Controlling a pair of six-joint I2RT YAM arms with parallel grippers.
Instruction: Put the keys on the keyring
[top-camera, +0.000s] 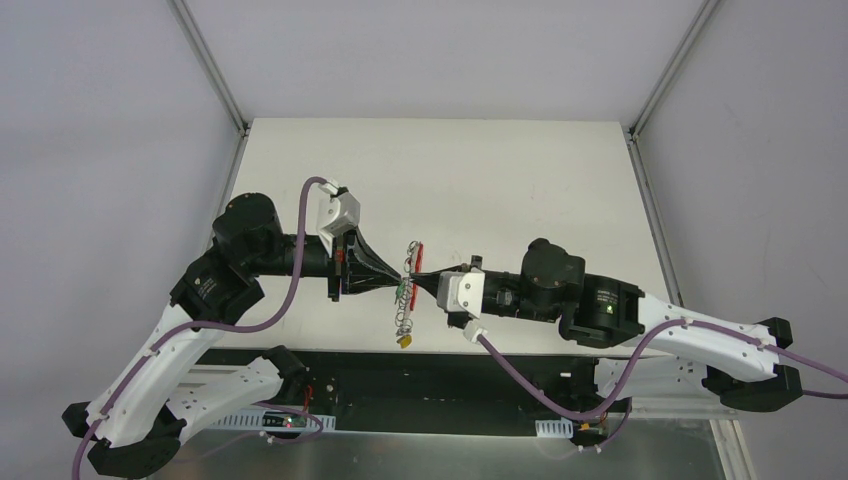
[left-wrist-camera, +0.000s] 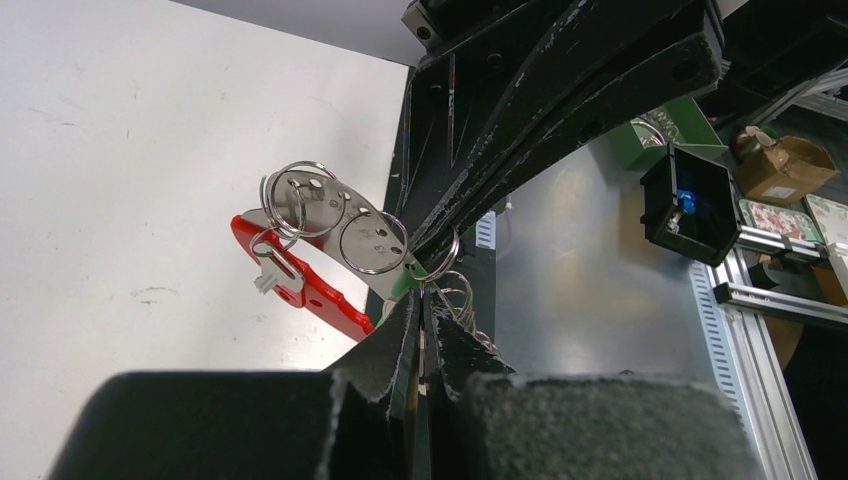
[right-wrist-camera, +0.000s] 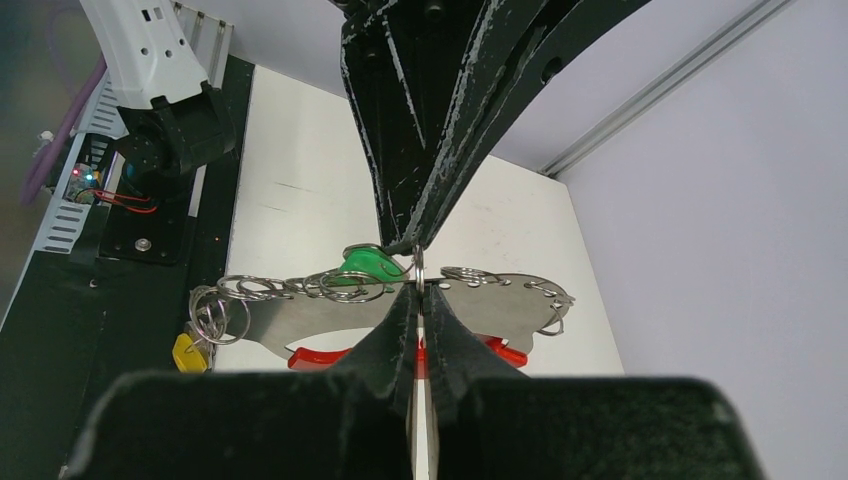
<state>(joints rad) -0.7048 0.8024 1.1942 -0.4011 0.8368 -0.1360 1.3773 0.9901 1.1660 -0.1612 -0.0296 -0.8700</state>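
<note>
The keyring (top-camera: 412, 262) hangs in the air above the white table (top-camera: 500, 180), between the two grippers. It is a grey metal plate (right-wrist-camera: 300, 322) with a red part (right-wrist-camera: 318, 358) and several wire rings (right-wrist-camera: 250, 288) along its edge. A green-tagged key (right-wrist-camera: 365, 264) sits at the plate's top edge. A yellow-tagged key (right-wrist-camera: 188, 350) dangles from the end rings. My right gripper (right-wrist-camera: 418, 292) is shut on a wire ring at that edge. From the opposite side, my left gripper (left-wrist-camera: 424, 302) is shut beside the green tag (left-wrist-camera: 400, 287), seemingly on that key. A small silver key (left-wrist-camera: 272, 272) hangs by the red part (left-wrist-camera: 310, 292).
The table's near edge (top-camera: 450, 352) and a black strip lie under the keyring. Off the table, the left wrist view shows a black box (left-wrist-camera: 700, 200), a cardboard box (left-wrist-camera: 785, 165) and an aluminium rail (left-wrist-camera: 780, 300). The left arm's base (right-wrist-camera: 165, 120) stands at the table edge.
</note>
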